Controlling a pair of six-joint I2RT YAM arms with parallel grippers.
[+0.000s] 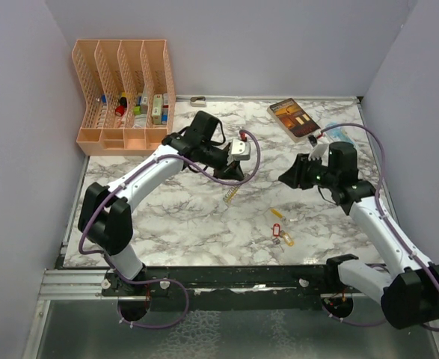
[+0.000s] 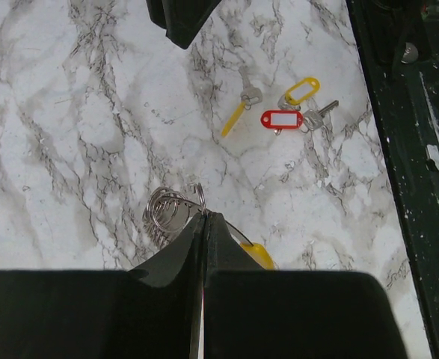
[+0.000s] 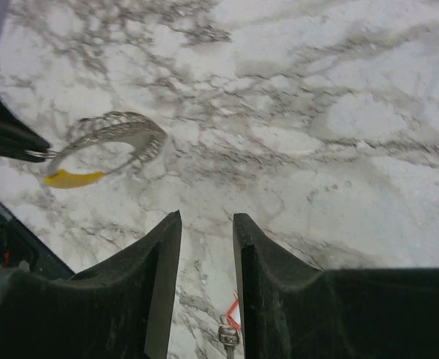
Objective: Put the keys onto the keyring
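Pinching the keyring (image 2: 167, 213) in the tightly closed left gripper (image 2: 204, 218), holding the right gripper (image 3: 206, 224) narrowly parted and empty near the keyring, with the keys (image 2: 286, 112) lying on the marble table (image 2: 92, 112) apart from the keyring.

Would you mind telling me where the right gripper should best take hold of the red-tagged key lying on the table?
Probably the red tag itself, pinched across its two long edges from straight above. It lies flat on the marble table and is broader than the thin metal key beside it. Grip nearer its free end, since the yellow tag crowds the ring end.
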